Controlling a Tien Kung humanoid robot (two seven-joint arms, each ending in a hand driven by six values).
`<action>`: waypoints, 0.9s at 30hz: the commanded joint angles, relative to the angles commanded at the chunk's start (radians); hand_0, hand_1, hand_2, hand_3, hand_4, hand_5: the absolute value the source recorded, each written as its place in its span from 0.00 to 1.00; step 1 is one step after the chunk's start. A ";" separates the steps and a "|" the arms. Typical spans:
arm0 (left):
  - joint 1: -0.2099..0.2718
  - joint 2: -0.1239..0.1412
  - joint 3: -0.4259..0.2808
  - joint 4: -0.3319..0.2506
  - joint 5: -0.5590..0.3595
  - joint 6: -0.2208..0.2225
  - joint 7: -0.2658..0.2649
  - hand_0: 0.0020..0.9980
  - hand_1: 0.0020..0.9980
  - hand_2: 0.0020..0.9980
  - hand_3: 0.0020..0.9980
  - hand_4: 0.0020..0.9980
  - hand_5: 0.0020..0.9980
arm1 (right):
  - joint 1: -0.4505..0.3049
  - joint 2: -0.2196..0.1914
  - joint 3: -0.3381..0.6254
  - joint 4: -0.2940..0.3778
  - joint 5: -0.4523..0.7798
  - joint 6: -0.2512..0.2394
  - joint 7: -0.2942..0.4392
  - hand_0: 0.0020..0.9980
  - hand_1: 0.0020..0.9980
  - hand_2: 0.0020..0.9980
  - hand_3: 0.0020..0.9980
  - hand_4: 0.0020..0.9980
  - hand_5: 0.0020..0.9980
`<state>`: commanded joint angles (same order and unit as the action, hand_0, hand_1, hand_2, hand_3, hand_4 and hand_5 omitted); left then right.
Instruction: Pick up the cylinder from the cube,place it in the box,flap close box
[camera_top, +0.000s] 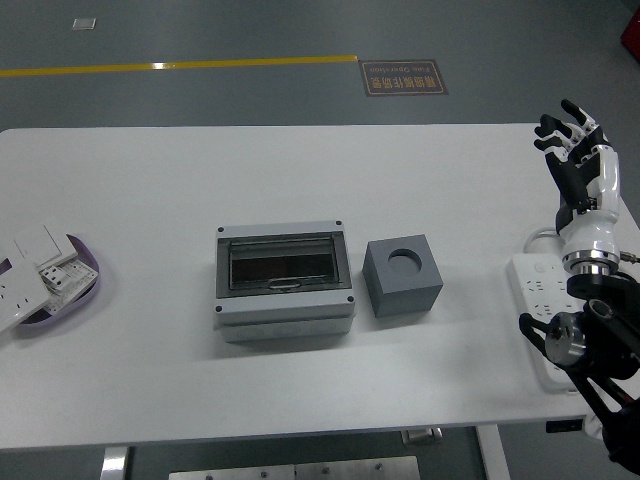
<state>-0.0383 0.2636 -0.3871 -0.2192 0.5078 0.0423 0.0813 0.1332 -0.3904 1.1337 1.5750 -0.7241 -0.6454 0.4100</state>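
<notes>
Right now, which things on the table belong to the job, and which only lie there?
Job: grey box, grey cube, right hand raised, fingers spread, empty.
Lying about: purple dish with white wall switches, white power strip.

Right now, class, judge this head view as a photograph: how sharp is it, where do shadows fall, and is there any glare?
Head view: evenly lit and sharp across the white table; the grey cube and the box cast only soft, faint shadows; a small bright glare sits on the yellow floor line; the right robot hand at the edge looks crisp, not smeared.
</notes>
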 joint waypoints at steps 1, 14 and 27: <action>-0.001 0.000 0.000 0.000 0.000 0.000 0.000 0.59 0.62 0.61 0.62 0.68 0.22 | 0.000 0.001 -0.001 -0.001 0.001 0.000 0.000 0.72 0.67 0.69 0.76 0.85 0.40; -0.002 -0.007 0.011 0.001 -0.014 -0.001 0.003 0.59 0.62 0.61 0.63 0.68 0.23 | 0.003 0.008 -0.013 -0.006 0.001 0.000 0.000 0.73 0.67 0.69 0.77 0.85 0.40; -0.005 -0.007 0.011 0.000 -0.017 -0.003 0.003 0.59 0.62 0.61 0.63 0.68 0.23 | 0.002 0.006 -0.036 -0.015 0.007 0.000 0.001 0.73 0.67 0.68 0.77 0.85 0.40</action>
<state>-0.0433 0.2566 -0.3758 -0.2190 0.4908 0.0389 0.0839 0.1353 -0.3844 1.0981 1.5599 -0.7171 -0.6454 0.4109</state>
